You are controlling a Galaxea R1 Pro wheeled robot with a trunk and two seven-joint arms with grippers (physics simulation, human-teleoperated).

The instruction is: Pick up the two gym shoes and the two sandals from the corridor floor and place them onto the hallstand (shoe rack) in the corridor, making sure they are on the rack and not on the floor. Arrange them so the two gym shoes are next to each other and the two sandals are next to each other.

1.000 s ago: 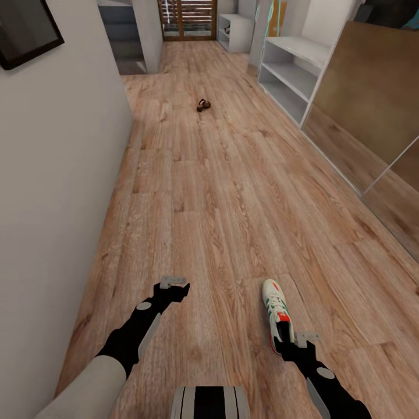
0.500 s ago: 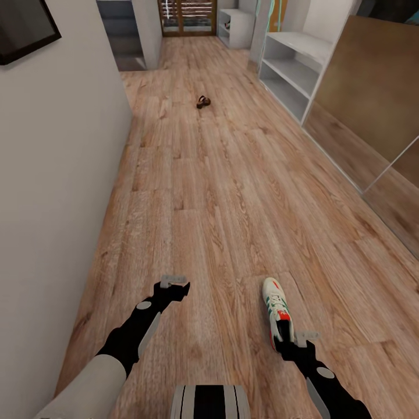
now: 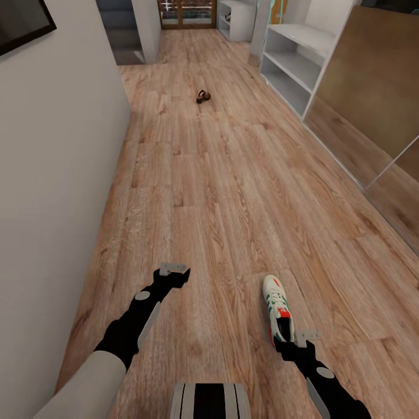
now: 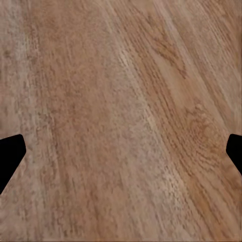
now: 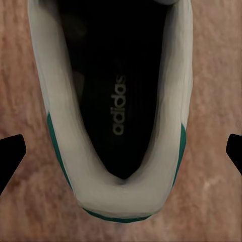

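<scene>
1. The view has tilted down slightly; the gym shoe (image 3: 276,307) lies unmoved on the corridor floor (image 3: 233,192).
2. The right gripper (image 3: 298,340) hangs spread over its heel, seemingly untouching; the left gripper (image 3: 173,271) is released.
3. One sandal (image 3: 202,96) lies far beyond the shoe.

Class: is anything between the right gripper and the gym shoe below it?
Nothing visible. The right gripper hangs over the heel of the gym shoe, jaws apart on either side, with only air between them.

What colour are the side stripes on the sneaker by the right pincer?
Green, on the white gym shoe; clearest in the head view.
</scene>
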